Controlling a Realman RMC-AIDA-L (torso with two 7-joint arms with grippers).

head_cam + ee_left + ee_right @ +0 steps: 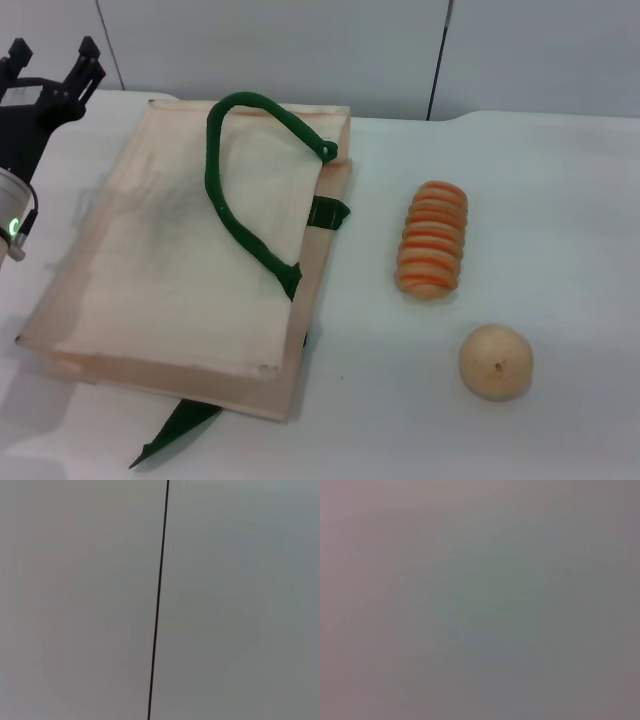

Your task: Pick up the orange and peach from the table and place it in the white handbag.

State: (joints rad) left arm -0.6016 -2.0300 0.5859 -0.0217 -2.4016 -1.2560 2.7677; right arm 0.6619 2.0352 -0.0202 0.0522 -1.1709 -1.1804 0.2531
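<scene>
The white handbag (190, 260) lies flat on the left half of the table, cream-beige with a dark green strap handle (240, 180) looped over its top. The orange is visible in the head view. My left gripper (52, 62) is raised at the far left, behind the bag's back corner, with its black fingers apart and nothing between them. The right gripper is out of view. The left wrist view shows only a grey panel with a dark seam (159, 600). The right wrist view shows a plain grey surface.
The orange, striped and ridged, lies to the right of the bag. A pale tan round fruit (495, 362) sits nearer the front right. A second green strap (178, 430) sticks out under the bag's front edge. A grey wall stands behind the white table (560, 200).
</scene>
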